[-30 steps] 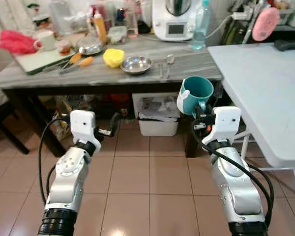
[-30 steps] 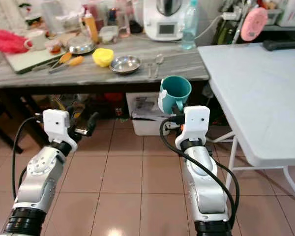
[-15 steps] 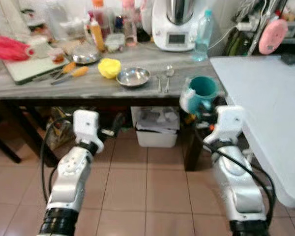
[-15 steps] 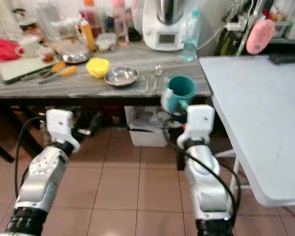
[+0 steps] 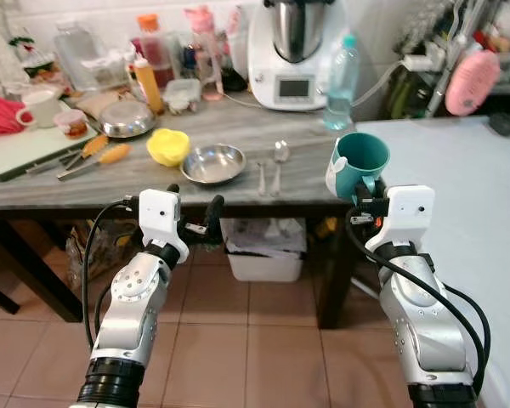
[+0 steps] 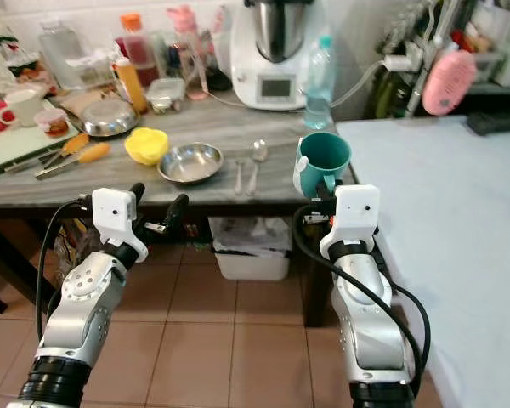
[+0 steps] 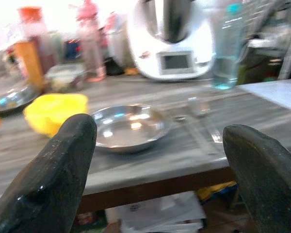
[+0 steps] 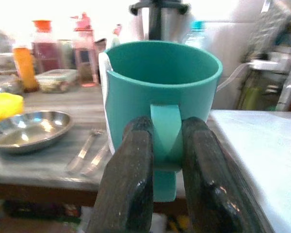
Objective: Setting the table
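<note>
Right pincer (image 5: pixel 354 201) grips teal mug (image 5: pixel 359 161) by its handle — left pincer (image 5: pixel 193 211) gapes empty.

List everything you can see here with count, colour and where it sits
Mugs: two, one teal, held by its handle in the right gripper, one white, on the board at the left.
Bowl: one, steel, on the grey table.
Yellow item: one, beside the bowl.
Cutlery: steel pieces, beside the bowl, toward the mug.
Food processor: one, white, back of the grey table.
Water bottle: one, clear, beside the processor.
White table: one, on the robot's right.
Left gripper: open, before the grey table's edge.
Right gripper: clamped on the mug's handle.
</note>
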`<state>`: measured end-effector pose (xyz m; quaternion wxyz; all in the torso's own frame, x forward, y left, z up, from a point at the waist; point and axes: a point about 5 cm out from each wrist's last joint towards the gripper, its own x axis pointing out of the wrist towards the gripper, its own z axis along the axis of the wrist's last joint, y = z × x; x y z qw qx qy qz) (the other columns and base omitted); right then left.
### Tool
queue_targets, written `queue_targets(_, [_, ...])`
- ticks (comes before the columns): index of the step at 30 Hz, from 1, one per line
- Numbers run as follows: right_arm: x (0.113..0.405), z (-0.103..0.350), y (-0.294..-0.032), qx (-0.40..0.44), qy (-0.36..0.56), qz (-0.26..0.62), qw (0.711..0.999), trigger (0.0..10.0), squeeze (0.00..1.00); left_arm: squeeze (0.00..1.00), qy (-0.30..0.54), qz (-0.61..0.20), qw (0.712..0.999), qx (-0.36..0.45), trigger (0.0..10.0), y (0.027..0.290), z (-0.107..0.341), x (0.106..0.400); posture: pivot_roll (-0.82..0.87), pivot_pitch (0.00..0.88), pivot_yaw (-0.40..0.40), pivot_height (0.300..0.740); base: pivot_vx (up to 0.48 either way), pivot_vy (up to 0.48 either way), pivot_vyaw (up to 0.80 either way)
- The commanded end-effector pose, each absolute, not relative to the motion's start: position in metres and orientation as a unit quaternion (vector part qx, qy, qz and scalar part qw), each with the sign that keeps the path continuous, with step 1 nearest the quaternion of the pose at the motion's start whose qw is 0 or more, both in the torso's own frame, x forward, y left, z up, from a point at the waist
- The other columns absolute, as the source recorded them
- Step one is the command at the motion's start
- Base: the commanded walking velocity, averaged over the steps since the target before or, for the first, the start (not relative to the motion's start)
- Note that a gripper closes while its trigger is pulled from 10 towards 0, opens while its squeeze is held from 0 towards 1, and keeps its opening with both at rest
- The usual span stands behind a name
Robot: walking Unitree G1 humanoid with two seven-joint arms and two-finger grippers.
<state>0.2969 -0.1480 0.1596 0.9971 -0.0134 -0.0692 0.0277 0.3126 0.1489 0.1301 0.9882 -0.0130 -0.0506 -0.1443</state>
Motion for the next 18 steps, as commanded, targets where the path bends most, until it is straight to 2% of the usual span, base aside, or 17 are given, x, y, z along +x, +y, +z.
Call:
queue_targets(1, [0.2979, 0.1673, -0.1421, -0.013, -0.085, 0.042, 0.995, 10.0, 0.0, 0.0, -0.056, -0.14, 0.989, -0.008, 10.0, 0.1524, 0.1337, 0.3143, 0.0, 0.006, 0.053, 0.74, 0.48, 0.0, 0.0])
queue_targets(18, [0.2978, 0.1684, -0.1423, -0.018, -0.087, 0.043, 0.995, 10.0, 0.0, 0.0, -0.06, -0.139, 0.988, -0.01, 10.0, 0.152, 0.1347, 0.3134, -0.01, 0.006, 0.045, 0.74, 0.48, 0.0, 0.0])
